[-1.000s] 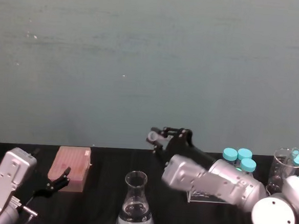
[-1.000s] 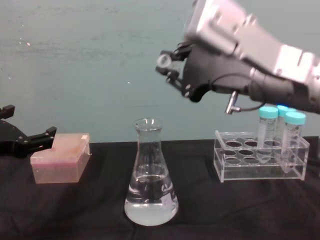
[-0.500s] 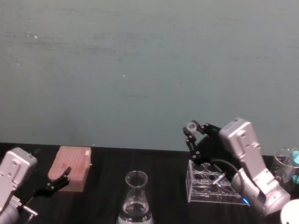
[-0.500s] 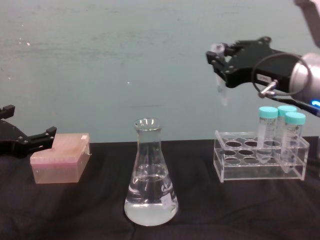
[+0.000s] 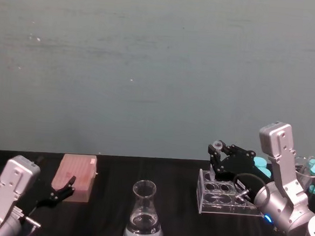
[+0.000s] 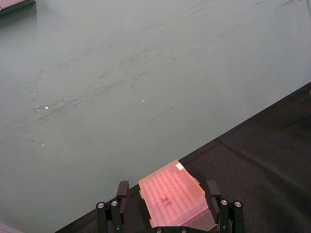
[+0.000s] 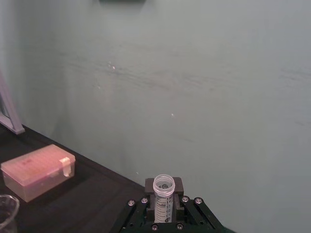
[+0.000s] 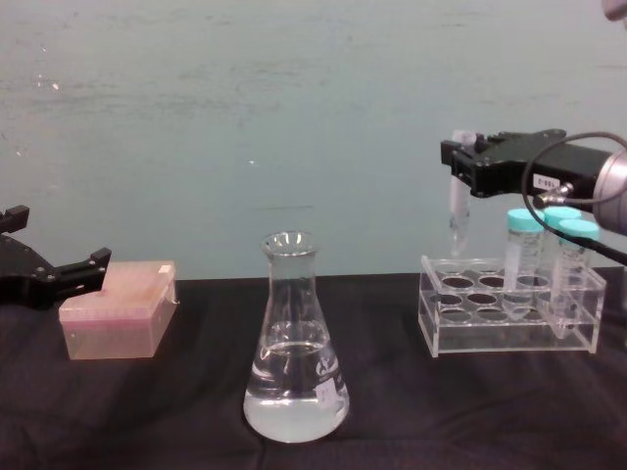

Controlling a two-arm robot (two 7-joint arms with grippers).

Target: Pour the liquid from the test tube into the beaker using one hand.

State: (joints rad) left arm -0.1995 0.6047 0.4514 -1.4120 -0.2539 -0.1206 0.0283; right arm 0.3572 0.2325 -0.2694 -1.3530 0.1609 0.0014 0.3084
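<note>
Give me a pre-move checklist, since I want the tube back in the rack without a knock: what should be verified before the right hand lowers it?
1. Grip: the right hand is shut on the small clear plastic test tube: ok.
2. Tube upright, conical tip down: ok.
3. Tip above the clear acrylic tube rack, not yet in a hole: ok.
4. Tip lined up over one particular hole: cannot tell.
5. The tall tubes with turquoise caps stand apart from the held tube, at the rack's right end: ok.
6. The left hand is parked beside the pink tip box, far from the rack: ok.
</note>
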